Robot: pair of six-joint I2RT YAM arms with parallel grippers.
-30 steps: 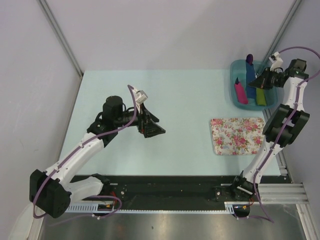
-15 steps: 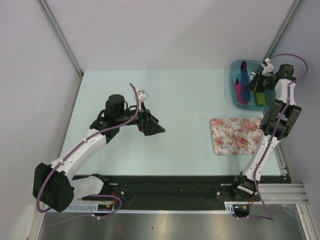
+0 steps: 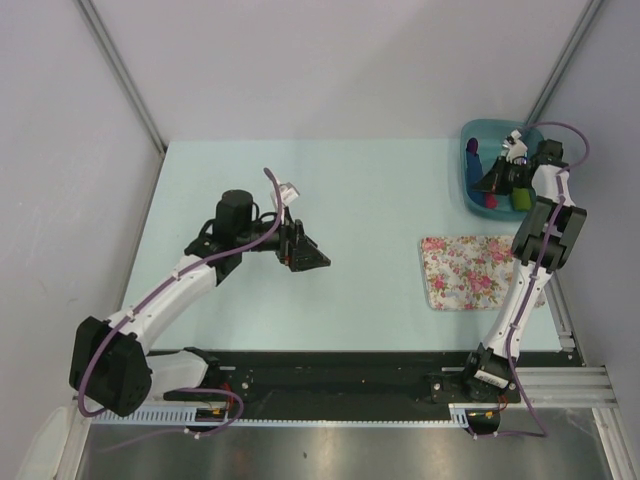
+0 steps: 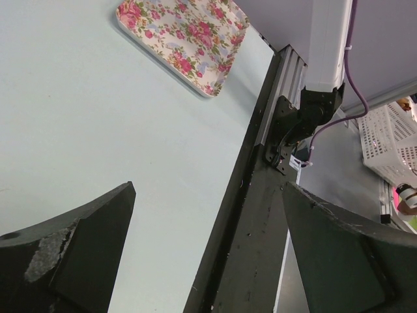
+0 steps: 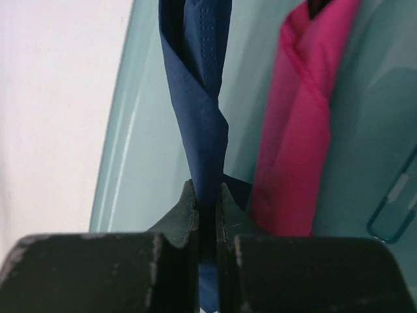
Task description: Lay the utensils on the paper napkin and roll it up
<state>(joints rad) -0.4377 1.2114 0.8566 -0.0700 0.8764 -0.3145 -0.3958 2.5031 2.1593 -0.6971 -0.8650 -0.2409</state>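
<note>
**Task nearly complete.** The left gripper [image 3: 308, 252], jaws wide and holding nothing, hangs above the table [image 3: 370, 190], well to the left of the floral mat [image 3: 472, 270]. Just beyond the mat's far right corner stands the teal bin [image 3: 467, 150]. Inside the bin, the right gripper [image 5: 207, 195] is pinched tight on the paper napkin [image 5: 199, 98], already twisted into a navy roll beside a pink roll [image 5: 300, 130]. The utensils are not visible and are presumably wrapped inside. Rolling appears done; only releasing the roll seems left.
</note>
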